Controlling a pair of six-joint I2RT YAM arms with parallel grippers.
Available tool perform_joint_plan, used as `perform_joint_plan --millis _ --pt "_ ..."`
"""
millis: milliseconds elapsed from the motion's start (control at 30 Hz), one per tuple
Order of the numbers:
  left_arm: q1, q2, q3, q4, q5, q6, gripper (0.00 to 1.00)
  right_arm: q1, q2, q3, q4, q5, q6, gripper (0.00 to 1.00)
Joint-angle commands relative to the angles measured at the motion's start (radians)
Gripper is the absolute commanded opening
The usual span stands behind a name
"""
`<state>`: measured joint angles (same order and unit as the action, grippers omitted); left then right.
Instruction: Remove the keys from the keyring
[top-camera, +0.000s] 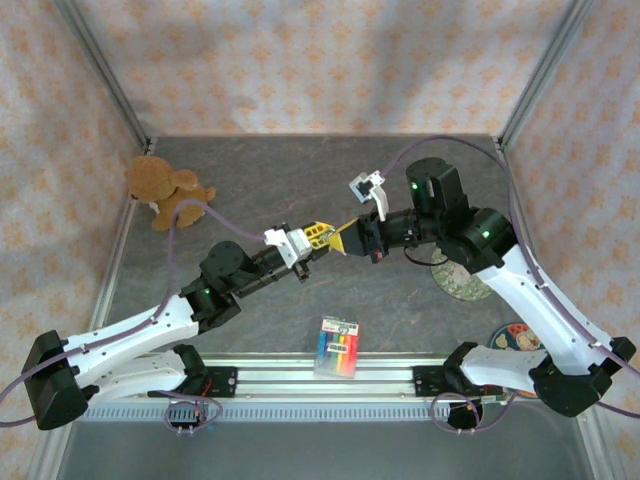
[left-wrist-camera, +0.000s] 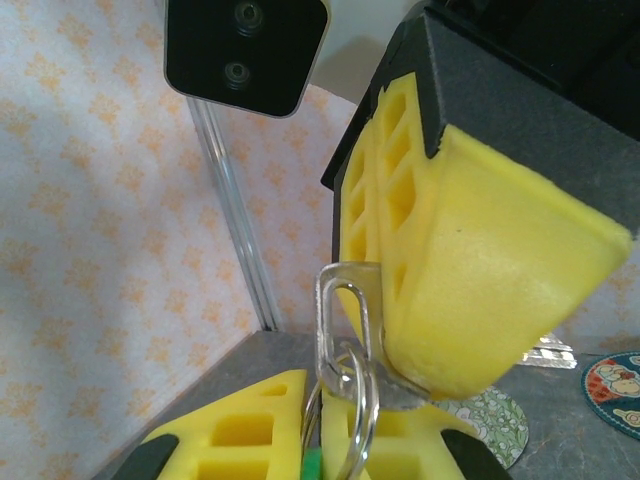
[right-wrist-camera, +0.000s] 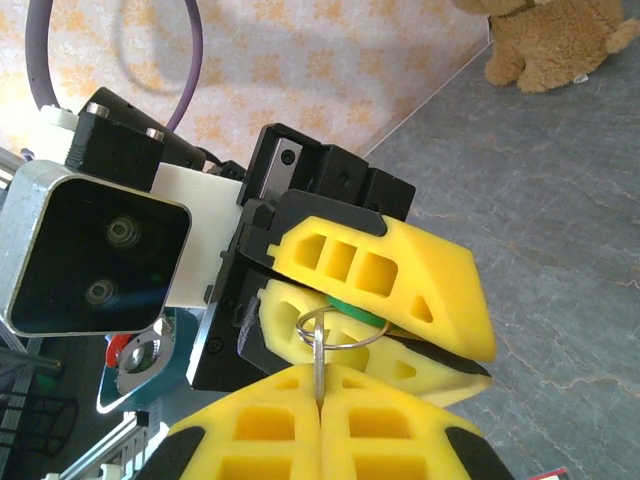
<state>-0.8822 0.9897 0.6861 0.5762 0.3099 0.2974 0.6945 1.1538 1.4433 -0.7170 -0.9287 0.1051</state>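
The right jaws are pressed together on the silver key (right-wrist-camera: 318, 362), and the left jaws, meeting them tip to tip, pinch the green key (right-wrist-camera: 352, 306) — the whole bunch hangs in the air above the desk (top-camera: 400, 300). The keyring (right-wrist-camera: 352, 346) looks threaded through both keys, so I judge neither is off yet — both remain to be worked free.

Place: you're looking at a robot lab cell | Evidence: aluminium frame posts (top-camera: 107, 75) far left and right, patterned backdrop walls (top-camera: 320, 60), dark tabletop (top-camera: 300, 180), mounting rail (top-camera: 270, 380) at near edge
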Motion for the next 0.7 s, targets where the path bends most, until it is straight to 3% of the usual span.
perform_joint_plan --millis 0,367,667 --pt "0.0 -0.016 0.026 0.0 0.019 0.001 0.0 -0.007 -0.03 -0.004 0.044 0.062 0.01 0.0" --pt "0.0 -0.024 0.024 0.007 0.029 -0.043 0.0 0.0 -0.077 -0.055 0.092 0.188 -0.039 0.0" --pt "-0.001 -0.022 0.044 -0.018 0.053 -0.096 0.0 0.015 -0.165 -0.163 0.167 0.216 -0.162 0.0"
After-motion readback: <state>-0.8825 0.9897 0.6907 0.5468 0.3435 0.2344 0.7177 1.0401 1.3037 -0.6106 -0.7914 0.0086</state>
